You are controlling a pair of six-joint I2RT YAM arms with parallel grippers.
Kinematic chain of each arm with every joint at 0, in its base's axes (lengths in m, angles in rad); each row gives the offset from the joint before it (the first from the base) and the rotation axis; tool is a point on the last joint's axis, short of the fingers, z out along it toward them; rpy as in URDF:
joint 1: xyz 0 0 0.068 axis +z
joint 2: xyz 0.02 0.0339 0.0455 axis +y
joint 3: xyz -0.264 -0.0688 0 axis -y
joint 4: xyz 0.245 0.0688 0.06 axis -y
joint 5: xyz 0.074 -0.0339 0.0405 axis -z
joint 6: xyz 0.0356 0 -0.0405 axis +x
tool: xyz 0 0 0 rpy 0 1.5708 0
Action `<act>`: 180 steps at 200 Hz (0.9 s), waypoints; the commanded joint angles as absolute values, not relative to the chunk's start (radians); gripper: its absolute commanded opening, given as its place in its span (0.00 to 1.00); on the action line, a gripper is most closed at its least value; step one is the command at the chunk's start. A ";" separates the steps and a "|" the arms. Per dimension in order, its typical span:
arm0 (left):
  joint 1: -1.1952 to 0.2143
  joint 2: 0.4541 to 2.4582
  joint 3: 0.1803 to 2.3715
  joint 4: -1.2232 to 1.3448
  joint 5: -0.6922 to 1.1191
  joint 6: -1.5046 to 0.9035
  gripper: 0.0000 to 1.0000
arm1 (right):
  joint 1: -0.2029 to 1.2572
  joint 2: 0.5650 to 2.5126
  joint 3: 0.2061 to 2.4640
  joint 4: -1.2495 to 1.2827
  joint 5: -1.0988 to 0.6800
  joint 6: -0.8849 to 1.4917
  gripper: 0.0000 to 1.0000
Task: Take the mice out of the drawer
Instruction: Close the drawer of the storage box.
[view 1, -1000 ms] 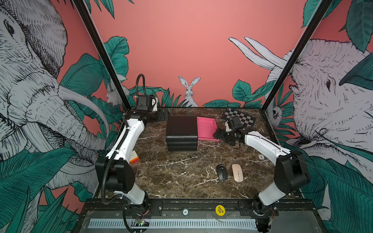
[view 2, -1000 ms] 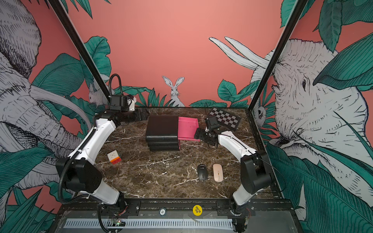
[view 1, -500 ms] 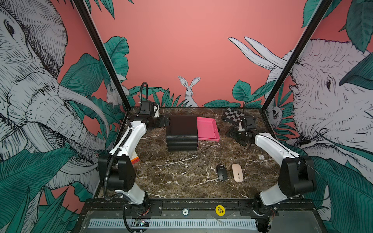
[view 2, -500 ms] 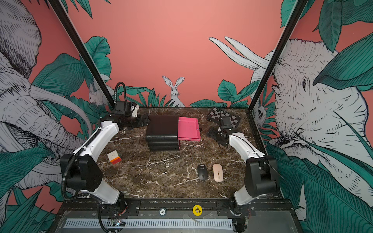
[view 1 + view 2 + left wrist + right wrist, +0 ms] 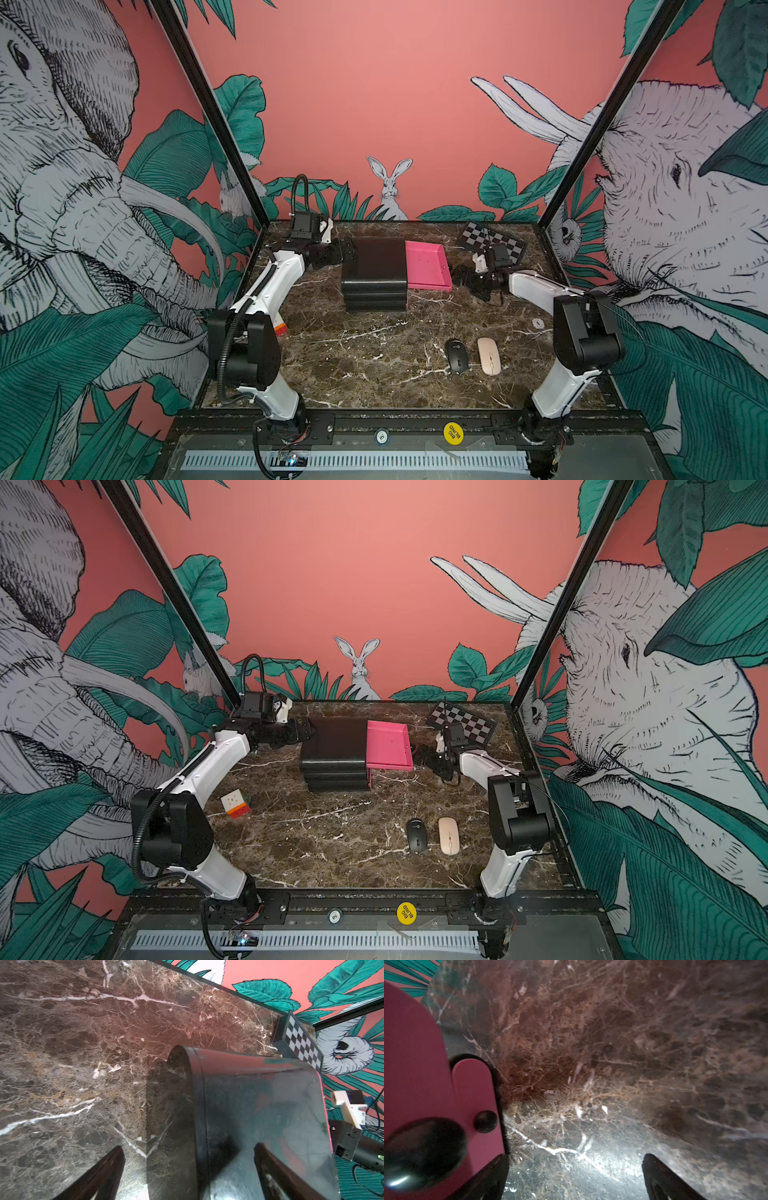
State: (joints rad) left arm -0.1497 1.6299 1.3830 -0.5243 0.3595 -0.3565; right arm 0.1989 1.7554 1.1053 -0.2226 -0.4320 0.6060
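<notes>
Now | left gripper (image 5: 348, 254), right gripper (image 5: 459, 277) are spread open | pink plastic drawer (image 5: 426, 266) is bounded left by glossy black cabinet (image 5: 374, 262)

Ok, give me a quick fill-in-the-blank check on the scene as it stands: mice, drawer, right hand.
1. Out on the table lie ___ mice, a black mouse and a pale mouse, side by side.
2. The drawer pulled out of the black cabinet is ___ in colour.
3. The right hand sits beside the drawer with its jaws ___.
Missing words: two; pink; open.
</notes>
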 commanded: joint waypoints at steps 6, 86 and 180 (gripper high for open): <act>-0.152 1.627 1.354 -0.490 0.398 -0.378 0.99 | 0.226 1.744 1.135 -0.119 -0.511 0.629 0.99; -0.153 1.641 1.339 -0.465 0.459 -0.385 0.99 | 0.351 1.731 1.184 -0.037 -0.541 0.711 0.99; -0.152 1.674 1.365 -0.442 0.511 -0.360 0.99 | 0.469 1.804 1.301 -0.032 -0.549 0.729 0.98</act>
